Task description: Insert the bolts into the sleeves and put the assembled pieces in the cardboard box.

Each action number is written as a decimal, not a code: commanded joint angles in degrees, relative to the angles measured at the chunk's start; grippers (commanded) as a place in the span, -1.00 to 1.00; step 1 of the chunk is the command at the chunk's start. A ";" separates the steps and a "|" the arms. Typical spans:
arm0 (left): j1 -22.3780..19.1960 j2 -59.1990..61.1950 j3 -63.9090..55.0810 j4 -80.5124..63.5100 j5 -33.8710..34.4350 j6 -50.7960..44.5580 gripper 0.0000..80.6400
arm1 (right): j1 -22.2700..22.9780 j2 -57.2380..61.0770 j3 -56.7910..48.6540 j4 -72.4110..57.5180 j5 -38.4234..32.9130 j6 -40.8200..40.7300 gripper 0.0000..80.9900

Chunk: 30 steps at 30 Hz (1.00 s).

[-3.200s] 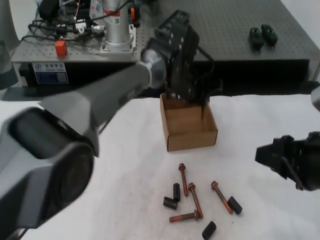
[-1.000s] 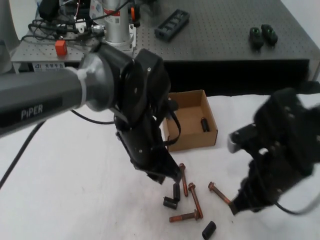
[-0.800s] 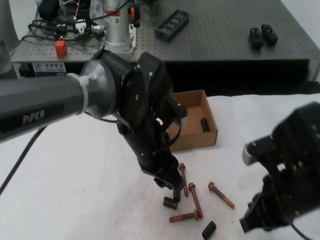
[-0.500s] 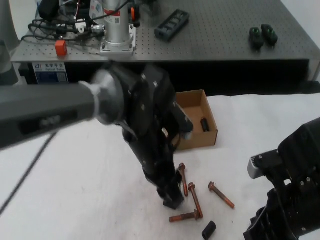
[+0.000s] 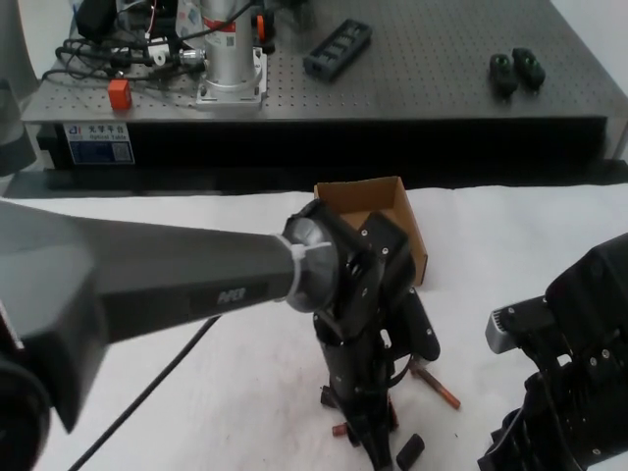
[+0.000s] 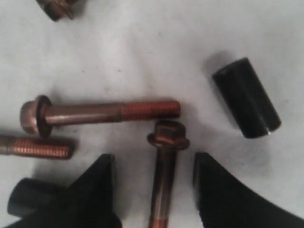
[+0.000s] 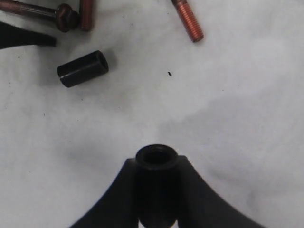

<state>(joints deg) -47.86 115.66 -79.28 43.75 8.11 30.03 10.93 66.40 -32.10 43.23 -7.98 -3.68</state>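
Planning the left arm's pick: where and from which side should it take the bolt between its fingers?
Take the bolt by its shank, just behind the flanged head, coming straight down: it lies flat, lengthwise between the left gripper's open fingers. Its head sits close to another bolt's threaded tip, so probably stay off it.

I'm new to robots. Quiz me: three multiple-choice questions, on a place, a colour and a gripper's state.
1. Where is the left gripper?
A. Over the cardboard box.
B. Low over loose parts on the white cloth.
C. On the metal bench.

2. What colour is the metal hex-headed bolt between its fingers?
A. Blue.
B. Green.
C. Coppery brown.

3. What is the right gripper doing?
A. Open, empty.
B. Shut on a short black cylindrical sleeve.
C. Holding a bolt.

Answers: B, open fingers straddle a bolt on the cloth; C, its shank is reddish copper; B, the sleeve sits clamped between its fingers.
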 commanded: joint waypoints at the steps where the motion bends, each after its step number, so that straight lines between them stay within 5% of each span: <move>1: -0.07 1.81 -2.87 -0.52 -1.67 0.73 -0.09 | -0.20 -0.66 -0.08 -0.20 -0.78 0.00 -0.96; 6: -0.07 3.32 -3.35 0.24 -1.91 1.51 -0.17 | -0.20 -0.66 -0.08 -0.20 -0.78 0.00 -0.96; 14: -0.07 4.10 -3.56 5.39 -1.91 2.58 -0.98 | -0.08 -0.66 -0.08 -0.20 -0.78 0.01 -0.96; 18: -0.07 4.10 -4.77 8.45 -1.91 2.58 -0.86 | -0.08 -0.66 -0.08 -0.20 -0.78 0.01 -0.96; 24: -0.07 4.10 -7.20 9.88 -1.91 2.13 -0.05 | -0.08 -0.66 -0.08 -0.20 -0.78 0.01 -0.96; 30: -0.07 4.30 -7.25 10.83 -1.91 2.15 -0.43 | -0.08 -0.66 -0.08 -0.20 -1.65 0.01 -0.96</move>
<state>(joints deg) -48.01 119.28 -86.23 53.49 6.93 32.05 10.93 66.40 -32.10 43.23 -9.14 -3.68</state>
